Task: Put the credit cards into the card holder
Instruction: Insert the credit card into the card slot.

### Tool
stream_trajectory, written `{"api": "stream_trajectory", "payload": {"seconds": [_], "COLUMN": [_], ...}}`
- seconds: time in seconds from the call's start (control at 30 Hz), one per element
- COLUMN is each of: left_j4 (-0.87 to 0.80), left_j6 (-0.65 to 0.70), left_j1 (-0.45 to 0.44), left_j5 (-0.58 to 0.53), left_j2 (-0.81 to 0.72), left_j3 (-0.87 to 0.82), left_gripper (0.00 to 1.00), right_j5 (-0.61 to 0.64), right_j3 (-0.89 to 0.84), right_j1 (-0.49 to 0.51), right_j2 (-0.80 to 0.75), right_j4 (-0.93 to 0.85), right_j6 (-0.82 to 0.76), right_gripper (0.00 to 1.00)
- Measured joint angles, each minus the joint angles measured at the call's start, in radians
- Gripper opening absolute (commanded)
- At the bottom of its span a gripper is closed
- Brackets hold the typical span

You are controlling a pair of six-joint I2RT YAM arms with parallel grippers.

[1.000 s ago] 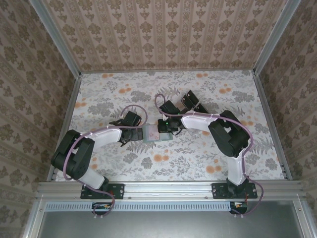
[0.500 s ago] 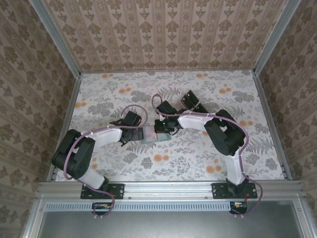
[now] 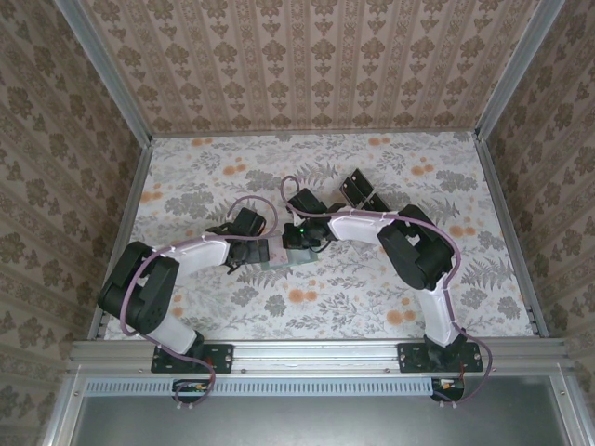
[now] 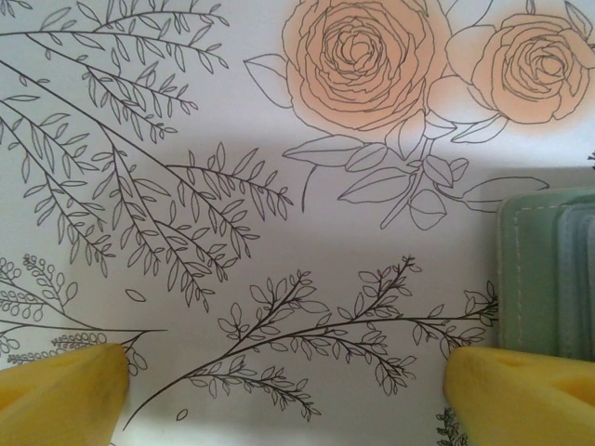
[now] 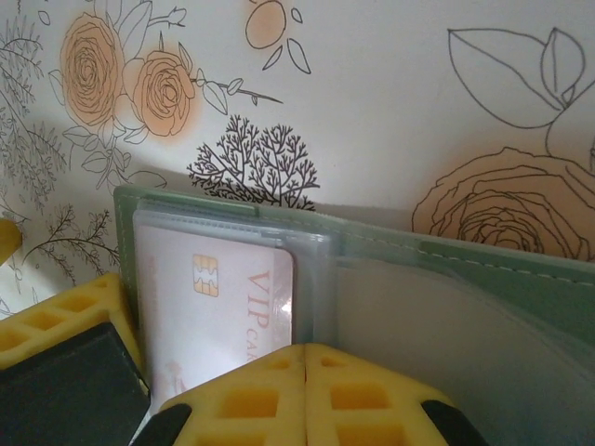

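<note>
left gripper point(image 4: 279, 386): fingers spread wide, just beside the card holder point(image 4: 544, 269).
right gripper point(image 5: 305, 372): fingers pressed together at the credit card point(image 5: 223, 297) edge.
credit card: tucked in the card holder's clear pocket.
card holder: flat on the flowery table point(image 4: 279, 232).

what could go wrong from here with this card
The left tool hangs open beside the card holder, not gripping it, so a push from the shut right tool may slide the holder. The card sits in the clear pocket with its near end under that tool; pulling back might drag it out.
</note>
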Motion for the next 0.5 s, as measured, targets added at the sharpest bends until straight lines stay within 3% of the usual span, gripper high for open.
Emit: {"api": "stream_trajectory", "payload": {"seconds": [0.23, 0.4, 0.5], "left_j4": [-0.003, -0.014, -0.020], "left_j6": [0.000, 0.005, 0.005], "left_j1": [0.000, 0.010, 0.023], "left_j5": [0.000, 0.007, 0.014], "left_j2": [-0.005, -0.030, -0.097], "left_j3": [0.000, -0.002, -0.003], "left_gripper": [1.00, 1.00, 1.00], "right_j5": [0.000, -0.007, -0.015], "right_j3": [0.002, -0.001, -0.007], "right_j1": [0.000, 0.000, 0.013], "right_j2": [0.000, -0.024, -0.081], "right_j4": [0.000, -0.003, -0.004], "right_j6": [0.011, 0.010, 0.008], "right_gripper": [0.10, 0.30, 0.33]}}
